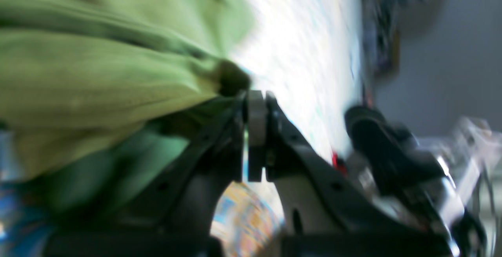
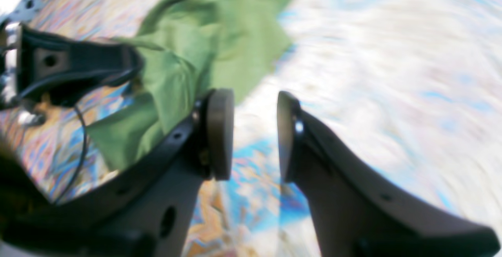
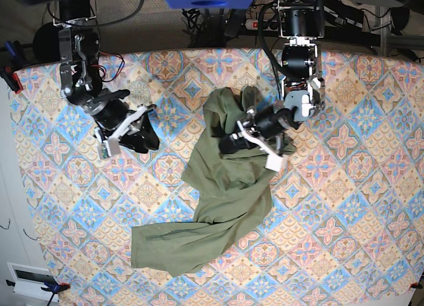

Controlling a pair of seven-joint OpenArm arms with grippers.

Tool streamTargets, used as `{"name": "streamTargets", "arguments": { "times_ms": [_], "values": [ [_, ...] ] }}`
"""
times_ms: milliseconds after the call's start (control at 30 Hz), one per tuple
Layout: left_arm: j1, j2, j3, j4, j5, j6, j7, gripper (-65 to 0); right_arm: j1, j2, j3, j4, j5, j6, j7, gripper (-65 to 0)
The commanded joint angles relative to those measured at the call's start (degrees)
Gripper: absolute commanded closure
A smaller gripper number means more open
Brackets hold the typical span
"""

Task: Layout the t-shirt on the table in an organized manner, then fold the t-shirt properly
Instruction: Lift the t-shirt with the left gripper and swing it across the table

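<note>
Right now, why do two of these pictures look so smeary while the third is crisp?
Left wrist view: streaky, table washed out white beside the t-shirt. Right wrist view: tablecloth smeared, open right claw fairly clear. Base view: sharp and evenly lit.

Cables (image 3: pixel 212 18) on dark floor (image 3: pixel 152 21) behind.

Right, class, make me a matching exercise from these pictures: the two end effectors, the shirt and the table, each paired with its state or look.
Column one:
1. left end effector
2. right end effector
3. t-shirt
4. table

Column two:
A. crumpled, olive green
B. open, holding nothing
C. covered in a tile-patterned cloth
D. shut on a bunch of fabric

Pairs: 1-D, 2-B, 3-A, 4-C
</note>
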Motion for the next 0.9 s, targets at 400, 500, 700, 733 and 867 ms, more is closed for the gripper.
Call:
{"name": "streamTargets", "arguments": {
  "times_ms": [400,500,700,733,867],
  "values": [
    [-18.22,5.93,8.19,-4.71,3.47,-9.71,0.78,0.0,-5.35,0.67,18.05,1.18,0.73,0.51,-6.03,-17.7],
    [-24.37,5.93,6.17,-5.77,3.47,-10.23,-0.72,0.0,-5.88,0.67,18.32,1.18,0.73,0.51,-6.03,-17.7],
    [-39.14,5.93,5.11,-9.99,4.35,-10.23,-2.83,0.0,-5.88,0.50,17.96,1.18,0.73,0.51,-6.03,-17.7],
    [-41.43,5.93,4.23,-10.52,5.67,-10.23,-2.83,0.0,-5.88,0.50,17.88,1.18,0.73,0.51,-6.03,-17.7],
    [-50.57,5.93,-0.34,-14.03,8.30,-10.23,-5.81,0.0,-5.88,0.50,17.88,1.18,0.73,0.51,-6.03,-17.9]
  ]
}}
